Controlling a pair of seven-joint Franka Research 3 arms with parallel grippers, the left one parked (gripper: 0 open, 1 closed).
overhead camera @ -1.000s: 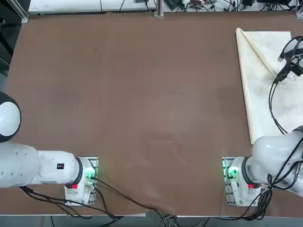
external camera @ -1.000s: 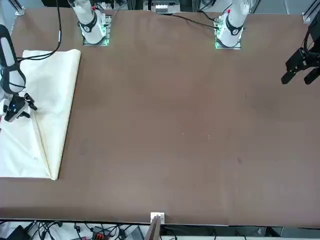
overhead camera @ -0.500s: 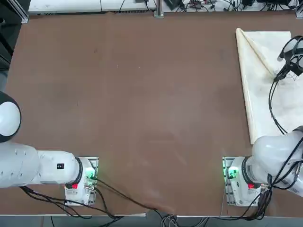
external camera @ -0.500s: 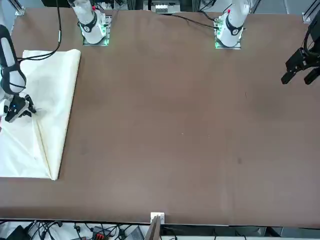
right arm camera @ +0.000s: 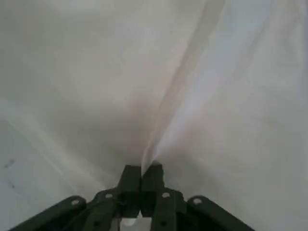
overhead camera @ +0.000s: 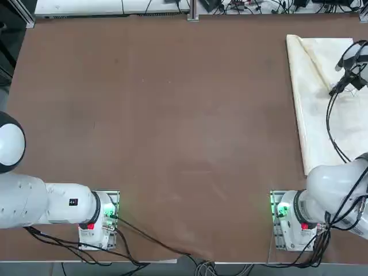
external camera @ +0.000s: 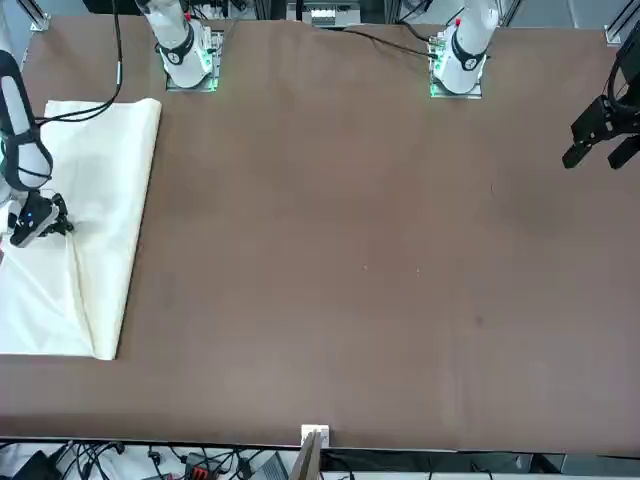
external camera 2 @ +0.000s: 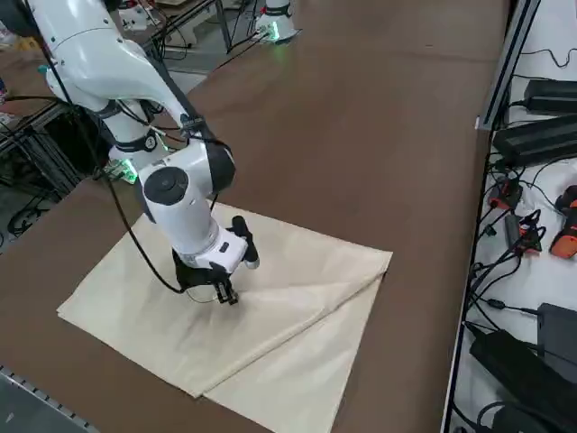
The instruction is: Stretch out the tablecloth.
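Large off-white, thin cloth tablecloth (overhead camera: 316, 109), folded, lying flat at right edge of brown, smooth-surfaced table (overhead camera: 172, 126), toward far right corner as seen from robot's side. Upper layer ending in diagonal fold across cloth. Black two-fingered right claw (right arm camera: 141, 169) of white right arm (external camera 2: 185, 194) above tablecloth, closed on pinch of its fabric; crease running from fingertips across cloth. Black cable (external camera 2: 120, 207) looping beside arm.
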